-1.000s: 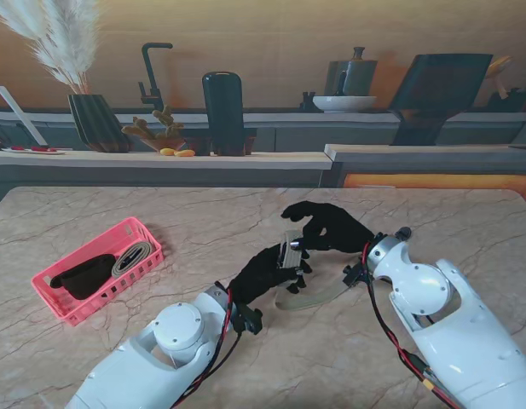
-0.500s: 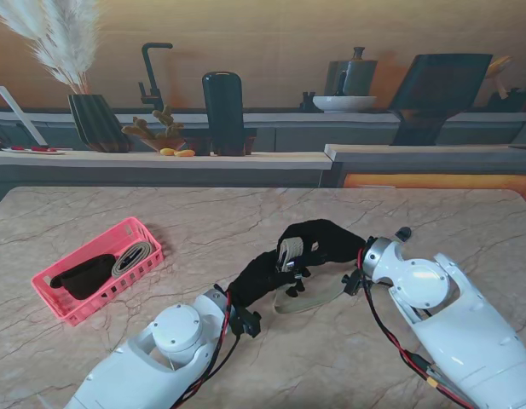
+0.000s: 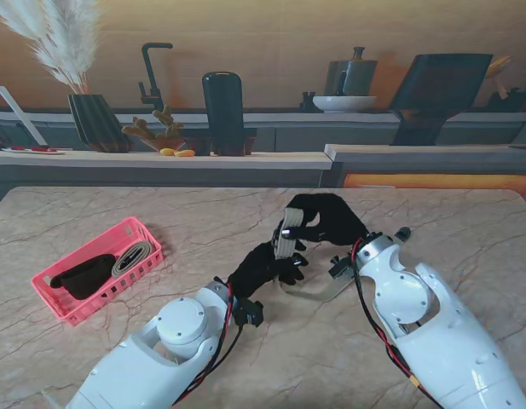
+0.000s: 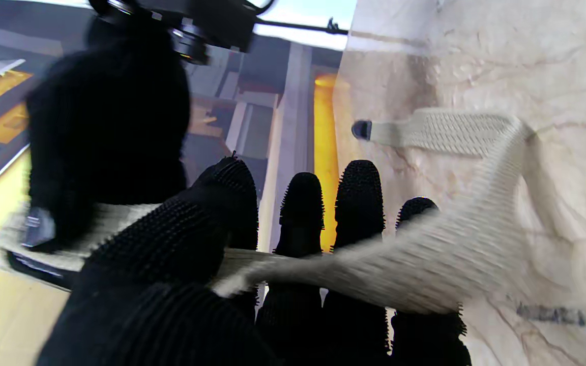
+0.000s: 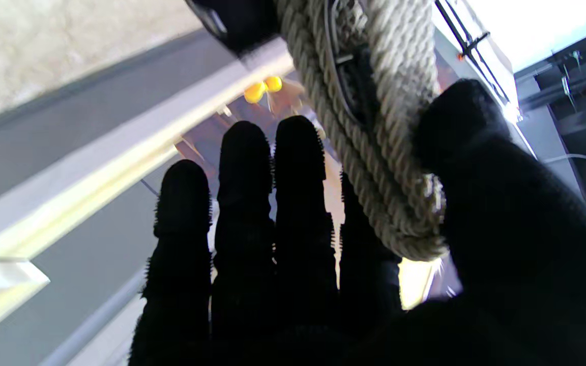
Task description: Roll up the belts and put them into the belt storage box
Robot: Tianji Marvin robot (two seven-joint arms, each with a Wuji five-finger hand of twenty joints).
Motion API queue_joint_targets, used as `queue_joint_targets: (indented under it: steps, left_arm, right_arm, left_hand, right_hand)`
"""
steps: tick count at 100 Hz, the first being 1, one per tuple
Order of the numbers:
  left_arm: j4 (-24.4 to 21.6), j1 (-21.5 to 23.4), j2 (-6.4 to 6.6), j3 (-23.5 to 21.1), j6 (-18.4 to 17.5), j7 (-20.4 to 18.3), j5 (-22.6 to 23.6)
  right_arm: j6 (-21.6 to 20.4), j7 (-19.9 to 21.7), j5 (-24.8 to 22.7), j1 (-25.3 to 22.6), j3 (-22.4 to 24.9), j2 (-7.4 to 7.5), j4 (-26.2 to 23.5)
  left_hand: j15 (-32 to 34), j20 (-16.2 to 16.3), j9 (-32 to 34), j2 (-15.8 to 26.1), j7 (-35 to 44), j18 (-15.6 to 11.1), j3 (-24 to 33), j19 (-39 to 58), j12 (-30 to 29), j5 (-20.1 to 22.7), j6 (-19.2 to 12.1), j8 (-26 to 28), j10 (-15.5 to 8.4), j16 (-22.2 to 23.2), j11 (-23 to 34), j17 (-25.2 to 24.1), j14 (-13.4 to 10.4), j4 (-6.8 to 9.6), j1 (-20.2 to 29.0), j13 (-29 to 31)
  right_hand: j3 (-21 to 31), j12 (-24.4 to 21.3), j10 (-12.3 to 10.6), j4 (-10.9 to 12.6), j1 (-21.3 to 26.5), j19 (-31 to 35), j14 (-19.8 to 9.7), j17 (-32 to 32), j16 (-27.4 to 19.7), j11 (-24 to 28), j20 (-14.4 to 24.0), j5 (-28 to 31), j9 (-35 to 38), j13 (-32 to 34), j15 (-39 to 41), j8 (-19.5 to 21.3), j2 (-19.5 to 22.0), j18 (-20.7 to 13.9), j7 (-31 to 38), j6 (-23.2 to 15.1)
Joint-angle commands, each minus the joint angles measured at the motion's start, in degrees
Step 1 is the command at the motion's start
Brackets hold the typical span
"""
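A beige woven belt (image 3: pixel 312 290) is partly rolled into a coil (image 3: pixel 287 240) held up over the middle of the table. My right hand (image 3: pixel 324 220) pinches the coil between thumb and fingers; the right wrist view shows the rolled webbing (image 5: pixel 374 137) against the thumb. My left hand (image 3: pixel 263 267) grips the strap just under the coil, and its loose tail (image 4: pixel 445 133) trails on the marble toward the right arm. The pink storage box (image 3: pixel 49 284) sits at the left with a rolled beige belt (image 3: pixel 131 257) and a black belt (image 3: pixel 83 275) in it.
The marble table's far edge meets a grey ledge (image 3: pixel 160 159) carrying a dark vase (image 3: pixel 99 122), a black bottle (image 3: pixel 223 112) and small ornaments. Both white forearms (image 3: pixel 433 332) come in from the near corners.
The right hand has lifted the coil and turned it farther from me, its wrist swinging leftward. The left hand stayed at about the same height, and the tail on the table has shortened.
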Motion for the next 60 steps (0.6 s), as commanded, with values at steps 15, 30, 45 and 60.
queue_joint_targets:
  steps: [15, 30, 45, 60]
  left_arm:
    - [-1.43, 1.59, -1.22, -0.25, 0.84, 6.70, 3.55]
    - [-2.21, 2.14, -1.39, -0.90, 1.21, 7.79, 3.05]
    - [-2.37, 2.20, -1.37, -1.02, 1.23, 8.09, 3.43]
    - [-3.01, 2.53, -0.77, -1.23, 1.33, 5.55, 2.05]
  right_arm:
    - [0.55, -6.56, -5.79, 0.86, 2.58, -1.08, -4.75]
    - [0.87, -9.49, -9.37, 1.02, 4.08, -1.27, -6.51]
    - [1.15, -11.96, -11.75, 1.51, 4.59, -1.49, -7.15]
    - [0.78, -14.62, -15.01, 2.52, 3.77, -1.58, -5.48]
  left_hand:
    - [-1.10, -5.40, 2.06, 9.28, 2.96, -0.31, -11.12, -0.79, 2.80, 1.30, -0.63, -2.63, 0.33, -2.36, -1.85, -0.89, 0.49, 1.35, 13.48, -1.22]
    - [-1.08, -6.68, 1.72, 12.74, 3.52, -0.77, -17.40, -1.12, 2.31, 1.40, -0.83, -3.11, 0.64, -2.63, -1.25, -1.55, 0.78, 2.09, 18.22, -1.57]
    - [-1.27, -7.14, 1.54, 13.51, 3.46, -0.75, -16.02, -1.52, 2.19, 1.57, -0.58, -3.21, 0.78, -2.81, -1.28, -1.58, 0.91, 2.27, 18.21, -1.54]
    - [-1.99, -7.74, 1.16, 15.40, 3.01, -0.90, -13.76, -1.60, 1.23, 1.71, -0.40, -3.11, 1.24, -3.45, -1.04, -1.01, 0.97, 2.54, 18.22, -1.08]
  right_hand:
    - [8.76, 0.31, -1.37, 1.33, 4.87, 2.64, -2.46, 0.39, 0.24, 2.50, -0.53, 3.39, 1.56, -0.47, 2.03, 1.16, 6.14, -1.12, 8.99, -9.89]
    - [8.51, 0.02, -1.64, 1.44, 4.72, 2.93, -2.83, 0.48, 0.13, 2.95, -0.95, 2.96, 0.99, -0.79, 2.34, 1.21, 6.57, -1.54, 8.98, -10.06]
    - [8.33, -0.31, -1.77, 1.67, 4.70, 3.14, -3.05, 0.50, 0.00, 3.40, -1.36, 2.43, 0.50, -1.01, 2.62, 1.29, 7.07, -1.87, 9.14, -10.16]
    - [7.99, -0.68, -1.98, 1.97, 4.63, 3.44, -3.32, 0.51, -0.13, 4.07, -1.78, 1.77, 0.03, -1.26, 3.03, 1.26, 7.51, -2.10, 9.33, -10.38]
